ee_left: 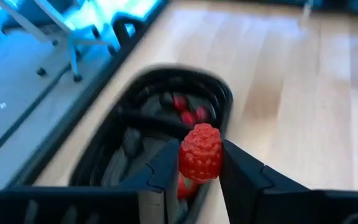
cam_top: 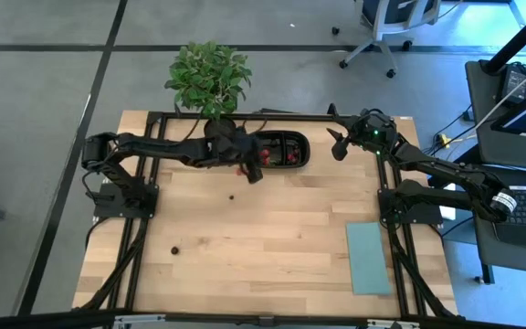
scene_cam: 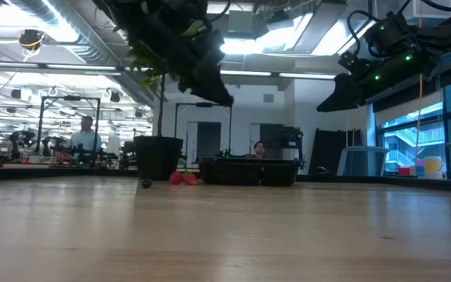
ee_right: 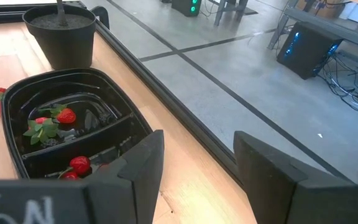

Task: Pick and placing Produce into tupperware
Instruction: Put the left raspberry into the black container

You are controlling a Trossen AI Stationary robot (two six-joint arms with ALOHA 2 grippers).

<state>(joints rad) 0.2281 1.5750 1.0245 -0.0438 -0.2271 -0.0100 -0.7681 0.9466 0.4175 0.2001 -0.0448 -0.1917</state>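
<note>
Raspberry [ee_left: 200, 153] clamped between left gripper [ee_left: 199, 167] fingers, raised above black tray [cam_top: 290, 135] near far table [cam_top: 272, 228] edge, long axis upright between the pads. Tray lying lengthwise along that edge, holding red strawberries [ee_right: 66, 116] with green leaves. In high view, grip masked by arm. Right gripper [ee_right: 194, 163] spread, holding nothing, beside tray's right end. Two dark berries [cam_top: 173, 248] loose mid-table.
</note>
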